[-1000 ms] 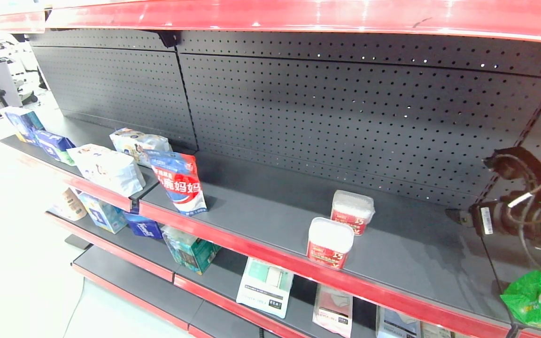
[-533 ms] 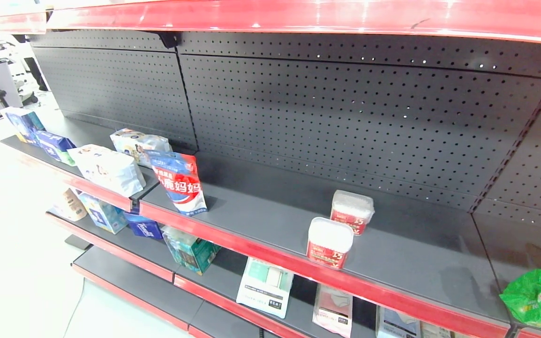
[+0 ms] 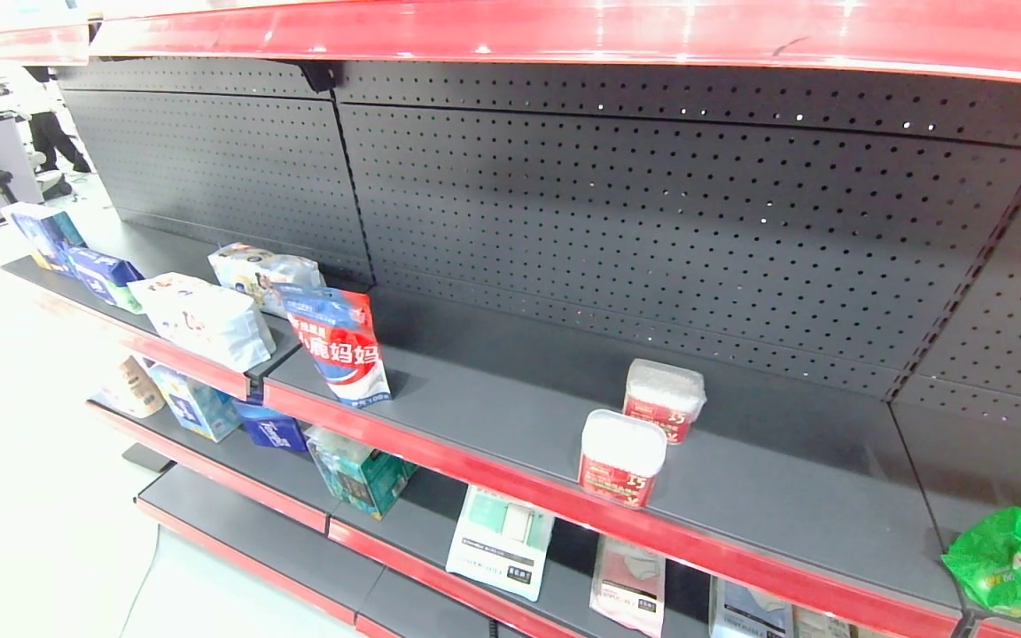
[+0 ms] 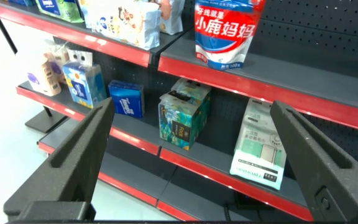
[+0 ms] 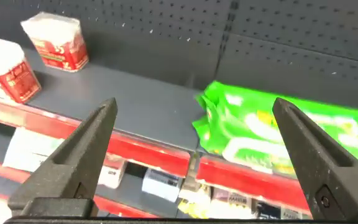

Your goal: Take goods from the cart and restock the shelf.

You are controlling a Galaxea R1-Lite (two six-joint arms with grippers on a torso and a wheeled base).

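A green pack [image 3: 1011, 563] lies at the right end of the middle shelf [image 3: 776, 496], and my right gripper [image 5: 194, 102] hangs open just in front of it, nothing between its fingers. In the right wrist view the green pack [image 5: 278, 134] lies on the shelf past the fingertips. Two red-and-white tubs [image 3: 621, 456] [image 3: 664, 400] stand left of it. My left gripper [image 4: 191, 106] is open and empty, low in front of the shelves, facing a teal box [image 4: 182, 112] and a white-and-green pack [image 4: 260, 146] on the lower shelf.
A blue-and-red pouch [image 3: 339, 346], a white bag [image 3: 205, 319] and blue boxes [image 3: 103, 275] stand along the left part of the middle shelf. Bare shelf board runs between the pouch and the tubs. More packs hang or stand on the lower shelf [image 3: 236, 461]. A red shelf lip [image 3: 564, 31] overhangs above.
My right arm, seen at the head view's right edge a second ago, has drawn back out of that view. The green pack stays on the shelf.
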